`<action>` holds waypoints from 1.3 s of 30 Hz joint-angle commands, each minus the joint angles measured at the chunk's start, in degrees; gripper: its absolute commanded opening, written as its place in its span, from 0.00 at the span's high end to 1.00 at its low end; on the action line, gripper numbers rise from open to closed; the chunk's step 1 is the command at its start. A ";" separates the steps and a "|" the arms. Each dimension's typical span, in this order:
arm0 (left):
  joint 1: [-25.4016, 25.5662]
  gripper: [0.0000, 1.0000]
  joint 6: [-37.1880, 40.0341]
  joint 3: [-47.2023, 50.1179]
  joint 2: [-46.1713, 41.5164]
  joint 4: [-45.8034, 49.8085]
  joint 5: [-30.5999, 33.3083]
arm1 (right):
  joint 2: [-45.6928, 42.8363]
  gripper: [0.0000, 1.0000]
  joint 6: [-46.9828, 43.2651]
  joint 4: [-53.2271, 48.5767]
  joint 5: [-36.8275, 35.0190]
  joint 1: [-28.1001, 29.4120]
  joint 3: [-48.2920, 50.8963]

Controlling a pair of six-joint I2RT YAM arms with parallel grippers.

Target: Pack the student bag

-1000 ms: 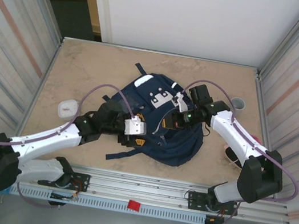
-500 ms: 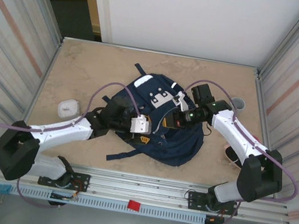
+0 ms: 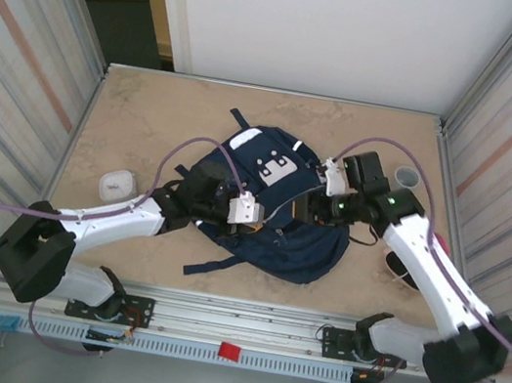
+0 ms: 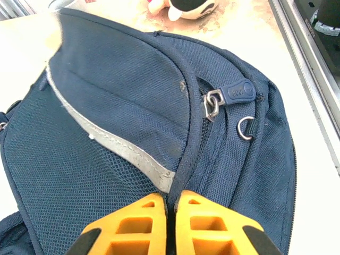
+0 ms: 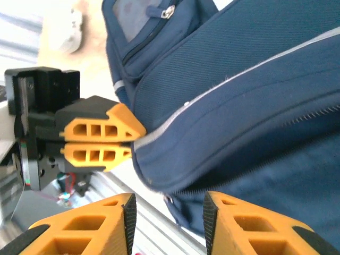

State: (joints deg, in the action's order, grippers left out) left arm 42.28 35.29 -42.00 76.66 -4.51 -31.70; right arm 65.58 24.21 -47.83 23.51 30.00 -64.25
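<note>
The student bag lies in the middle of the table, navy with white patches near its top. My left gripper is shut on a raised seam of the bag, just below a pale stripe; a zipper pull sits beyond it. From above, the left gripper is at the bag's near left side. My right gripper is open over the bag's edge, with a small zipper tab between its fingers. It faces the left gripper. From above, the right gripper hovers over the bag's middle.
A small white container lies left of the bag. A grey cup stands at the back right. A soft toy lies at the right, partly under the right arm. Metal walls close in both sides; a rail runs along the near edge.
The left gripper has moved right and further onto the bag, closing on its seam. The right arm's elbow has swung out to the right, and its wrist has shifted slightly right.
</note>
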 commanded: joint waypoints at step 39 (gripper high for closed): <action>-2.92 0.98 -6.11 1.08 -3.91 1.02 -1.18 | 1.85 1.00 8.30 -8.92 -30.42 11.51 1.19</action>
State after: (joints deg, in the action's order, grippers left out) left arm 40.47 30.57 -41.91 75.70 -5.21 -32.97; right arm 69.65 33.85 -50.41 -2.04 44.51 -61.41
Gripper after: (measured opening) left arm 0.075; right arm 0.080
